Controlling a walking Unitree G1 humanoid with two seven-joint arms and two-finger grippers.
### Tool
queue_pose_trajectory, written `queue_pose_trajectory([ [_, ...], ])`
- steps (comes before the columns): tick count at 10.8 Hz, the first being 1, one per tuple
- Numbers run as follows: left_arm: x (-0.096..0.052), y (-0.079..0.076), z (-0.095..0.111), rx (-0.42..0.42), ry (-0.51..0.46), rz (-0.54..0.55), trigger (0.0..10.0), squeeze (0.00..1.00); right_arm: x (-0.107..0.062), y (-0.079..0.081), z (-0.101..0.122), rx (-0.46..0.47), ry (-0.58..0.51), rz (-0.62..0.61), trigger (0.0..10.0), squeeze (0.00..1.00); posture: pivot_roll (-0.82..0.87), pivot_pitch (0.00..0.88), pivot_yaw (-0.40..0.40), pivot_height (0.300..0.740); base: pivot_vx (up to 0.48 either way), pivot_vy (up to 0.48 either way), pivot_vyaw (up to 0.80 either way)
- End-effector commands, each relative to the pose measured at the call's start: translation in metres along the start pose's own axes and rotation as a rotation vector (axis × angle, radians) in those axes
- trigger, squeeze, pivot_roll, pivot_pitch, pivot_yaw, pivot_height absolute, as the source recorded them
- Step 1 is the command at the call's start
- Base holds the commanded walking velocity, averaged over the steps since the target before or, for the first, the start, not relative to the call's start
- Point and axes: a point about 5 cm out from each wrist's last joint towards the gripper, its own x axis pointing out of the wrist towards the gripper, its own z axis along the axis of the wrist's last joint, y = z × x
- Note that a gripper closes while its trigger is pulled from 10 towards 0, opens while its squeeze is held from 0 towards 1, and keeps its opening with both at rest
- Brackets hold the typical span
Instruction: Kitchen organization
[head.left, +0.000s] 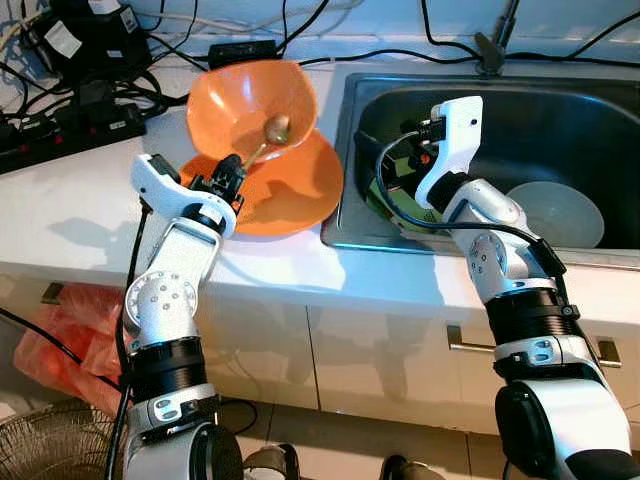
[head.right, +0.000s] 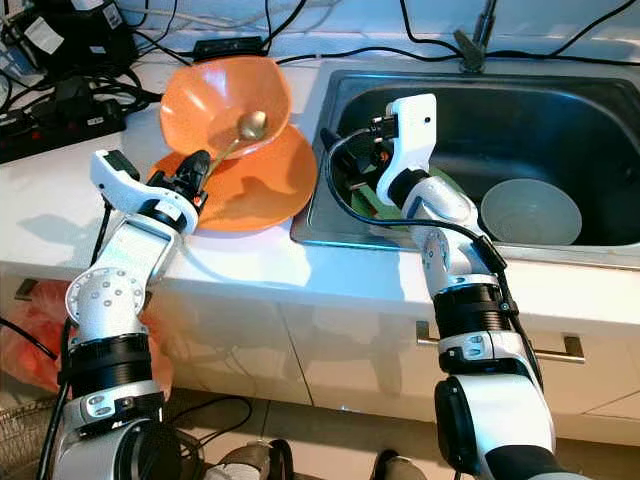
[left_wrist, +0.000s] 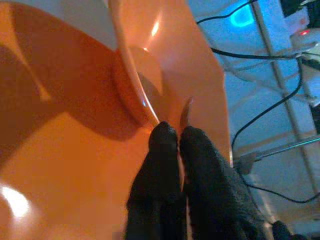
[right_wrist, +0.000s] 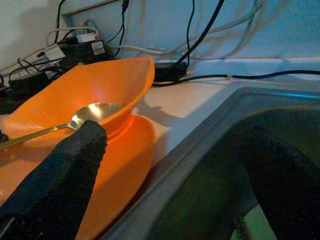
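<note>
An orange bowl (head.left: 255, 100) sits tilted on an orange plate (head.left: 290, 190) on the white counter (head.left: 80, 210), beside the steel sink (head.left: 500, 120) holding a pale bowl (head.left: 560, 212). Power strips and cables (head.left: 90, 100) crowd behind. The left gripper (head.left: 228, 178) pinches a gold spoon (head.left: 268, 135); the right gripper (right_wrist: 170, 165), fingers spread, hovers over the sink's edge.

Orange bowl (head.left: 252, 105) and plate (head.left: 295, 190), gold spoon (head.left: 276, 128), white counter (head.left: 80, 210).

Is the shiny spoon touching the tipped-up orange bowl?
Touching. The right wrist view shows the spoon head resting inside the tilted orange bowl, handle crossing its rim.
</note>
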Motion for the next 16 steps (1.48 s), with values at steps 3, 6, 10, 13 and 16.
queue_pose_trajectory([
  [3,0.0,-0.005,0.0,-0.056,0.006,-0.033,0.0,0.0,0.002,-0.001,0.004,0.003,-0.012,-0.005,10.0,0.55,0.05,0.113,0.086,0.74,0.0,0.0,0.0],
  [6,-0.001,-0.013,0.001,-0.096,0.009,-0.097,0.0,0.0,0.002,0.0,0.005,0.003,-0.014,-0.004,10.0,0.55,0.05,0.113,0.081,0.74,0.0,0.0,0.0],
  [10,-0.006,-0.043,0.008,-0.128,-0.016,-0.292,0.0,0.0,0.003,0.004,0.016,0.136,-0.059,0.03,10.0,0.0,0.05,0.113,0.077,0.74,0.0,0.0,0.0],
  [13,-0.005,-0.054,-0.018,-0.155,0.108,-0.402,0.0,0.0,0.004,0.017,0.047,0.58,-0.196,0.173,10.0,0.0,0.04,0.112,0.072,0.74,0.0,0.0,0.0],
  [16,-0.002,-0.065,-0.04,-0.171,0.179,-0.453,0.0,0.0,0.0,0.022,0.049,0.656,-0.187,0.213,10.0,0.0,0.03,0.111,0.072,0.74,0.0,0.0,0.0],
])
